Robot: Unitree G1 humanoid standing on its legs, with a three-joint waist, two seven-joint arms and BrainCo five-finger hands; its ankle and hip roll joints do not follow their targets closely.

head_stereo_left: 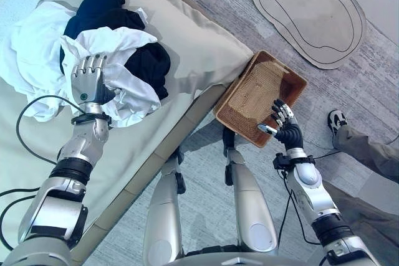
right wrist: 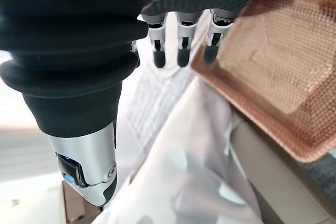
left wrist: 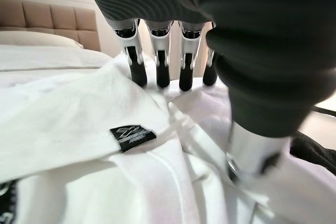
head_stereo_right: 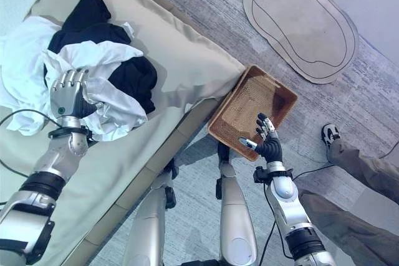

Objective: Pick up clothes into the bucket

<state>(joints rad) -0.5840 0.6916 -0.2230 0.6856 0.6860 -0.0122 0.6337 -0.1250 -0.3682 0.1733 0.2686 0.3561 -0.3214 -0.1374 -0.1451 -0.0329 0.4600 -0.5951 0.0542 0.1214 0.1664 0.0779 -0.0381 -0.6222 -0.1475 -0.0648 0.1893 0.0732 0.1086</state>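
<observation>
One bed (head_stereo_left: 187,48) carries one heap of clothes (head_stereo_left: 93,48), white and dark pieces mixed. One woven basket (head_stereo_left: 259,95) and one mat (head_stereo_left: 308,10) lie on the floor. Two robot hands show, left (head_stereo_left: 87,79) and right (head_stereo_left: 283,123). One person (head_stereo_left: 361,147) stands nearby.

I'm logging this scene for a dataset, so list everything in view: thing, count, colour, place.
White clothes: a heap, count unclear, white, on the bed under the left robot hand.
Dark clothes: count unclear, black or navy, tangled in the same heap.
Bed: one, beige cover, left part of the scene.
Basket: one, brown woven, empty, on the floor against the bed's corner.
Mat: one, beige with dark outline, on the grey floor beyond the basket.
Person: one, a shoe and grey trouser legs, at the right edge.
Left robot hand: on the white clothes, fingers straight.
Right robot hand: over the basket's near rim, open, empty.
</observation>
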